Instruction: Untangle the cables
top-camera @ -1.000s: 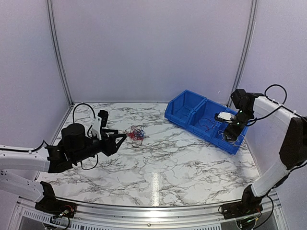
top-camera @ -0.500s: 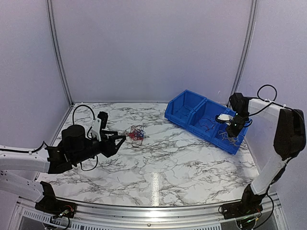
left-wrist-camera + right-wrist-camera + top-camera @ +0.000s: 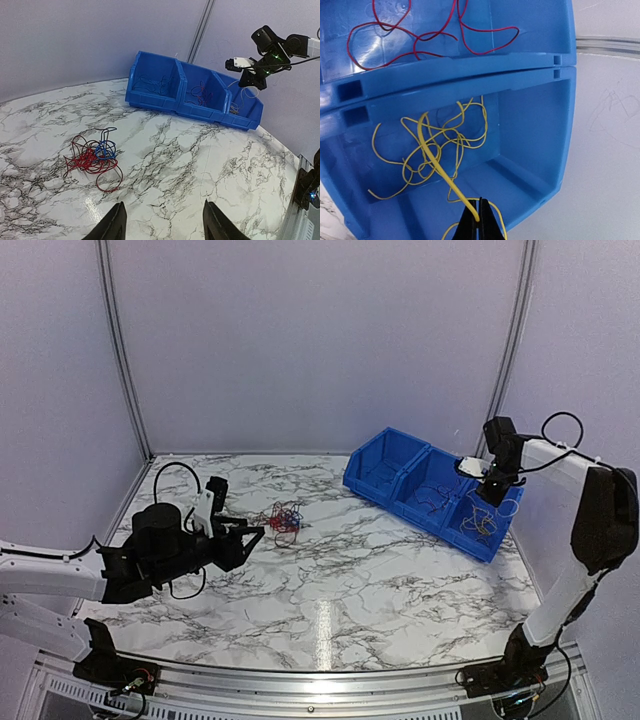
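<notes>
In the top external view, the tangle of red and blue cables [image 3: 285, 521] is seen on the marble tabletop [image 3: 400, 580], left of centre and nearer the far edge than the near one. The left gripper [image 3: 248, 536] is held well above the table just beside it, on the side toward the left edge, with jaws spread and nothing held. A three-compartment blue bin [image 3: 372, 483] is set by the far right corner. The right gripper [image 3: 487, 483] is poised over the compartment closest to the right edge. How far its jaws are parted cannot be told here.

In the left wrist view, the fingers [image 3: 114, 227] are shown wide apart and empty. The tangle lies ahead and left of the gap, not between them. Were the whole bunch to be clamped, red and blue strands would be caught together, and the knot would likely be dragged or tightened.

In the right wrist view, the jaws are pinched fully together on a yellow cable [image 3: 436, 160] that runs down into a loose heap of yellow cables [image 3: 455, 145]. Red cables [image 3: 420, 35] lie in the neighbouring compartment. Because the yellow loops are interlaced, others could be hauled out over the wall if the strand is carried away unreleased. If it is let go off-centre, it could be draped across the divider.
</notes>
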Robot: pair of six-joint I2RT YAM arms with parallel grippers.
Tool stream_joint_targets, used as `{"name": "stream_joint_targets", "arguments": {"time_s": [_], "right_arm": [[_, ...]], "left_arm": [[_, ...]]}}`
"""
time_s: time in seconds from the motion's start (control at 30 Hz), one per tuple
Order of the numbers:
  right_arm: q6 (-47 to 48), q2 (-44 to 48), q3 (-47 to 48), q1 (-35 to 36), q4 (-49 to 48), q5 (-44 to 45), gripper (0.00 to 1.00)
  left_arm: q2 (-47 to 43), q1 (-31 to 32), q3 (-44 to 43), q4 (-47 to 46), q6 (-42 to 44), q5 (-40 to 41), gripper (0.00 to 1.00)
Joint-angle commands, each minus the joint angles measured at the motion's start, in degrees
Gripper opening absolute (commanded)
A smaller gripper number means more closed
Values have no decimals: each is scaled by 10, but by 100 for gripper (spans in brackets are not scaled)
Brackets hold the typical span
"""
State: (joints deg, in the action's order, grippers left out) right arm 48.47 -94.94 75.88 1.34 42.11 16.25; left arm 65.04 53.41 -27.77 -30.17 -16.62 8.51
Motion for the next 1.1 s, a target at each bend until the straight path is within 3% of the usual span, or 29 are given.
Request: {"name": "stream_joint_targets", "arguments": {"time_s": [0.0, 0.03, 0.27, 0.4, 0.57, 0.67, 0.8, 1.07], "right_arm": [[24, -35, 3, -7, -60, 40, 0], [19, -41, 5, -7, -64, 39, 0], [-18, 13, 43, -7, 21, -18, 44], [-21, 70, 48, -3, 55, -27, 60], [-53, 113, 47, 26, 86, -106, 65], [-66, 127, 37, 54, 85, -302, 65], [-95, 114, 21, 106, 28, -481, 62], [-108, -36, 55, 235, -135, -483, 56]], "left_arm": [[5, 6, 5, -23, -6, 4, 54], [5, 7, 5, -23, -7, 4, 54], [1, 9, 7, -22, -1, 11, 54], [21, 9, -8, -21, 1, 22, 55], [93, 4, -62, 21, -10, 64, 56], [156, -14, -121, 68, -33, 58, 53], [222, -48, -187, 98, -64, 34, 52], [312, -112, -269, 109, -61, -36, 55]]}}
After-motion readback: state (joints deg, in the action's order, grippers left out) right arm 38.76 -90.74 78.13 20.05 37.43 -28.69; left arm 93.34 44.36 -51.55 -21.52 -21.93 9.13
